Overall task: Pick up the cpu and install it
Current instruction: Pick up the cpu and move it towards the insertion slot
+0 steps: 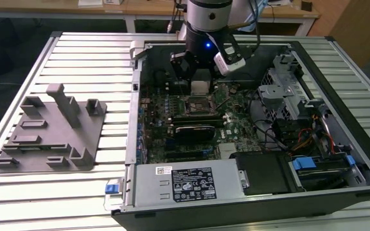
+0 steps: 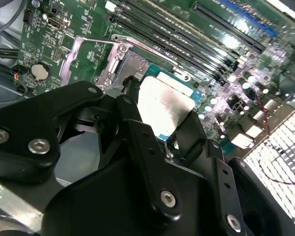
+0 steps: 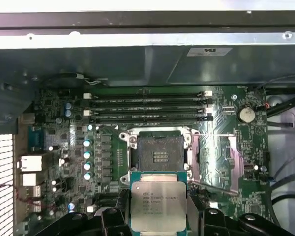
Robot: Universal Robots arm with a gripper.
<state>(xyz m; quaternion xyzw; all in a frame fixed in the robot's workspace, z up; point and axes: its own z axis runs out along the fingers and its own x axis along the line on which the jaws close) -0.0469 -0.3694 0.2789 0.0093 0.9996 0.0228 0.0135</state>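
Observation:
My gripper [image 3: 159, 219] is shut on the cpu [image 3: 158, 206], a flat square chip with a shiny silver top and a thin pale rim, held by two opposite edges between the black fingers [image 2: 132, 105]. The cpu [image 2: 164, 105] hangs above the green motherboard [image 3: 64, 162], just beside the open black socket [image 3: 157, 155] and apart from it. The socket's metal load plate [image 3: 221, 152] is swung open to one side. In the exterior view the gripper [image 1: 200, 85] hangs inside the open computer case, just over the socket [image 1: 198, 103].
A row of memory slots [image 3: 147, 108] runs beside the socket. The case wall [image 1: 137, 96] rises at the exterior view's left, with a grey plastic fixture [image 1: 50, 130] outside it. A power supply [image 1: 185, 183] lies at the front; a drive cage [image 1: 281, 91] and cables are at the right.

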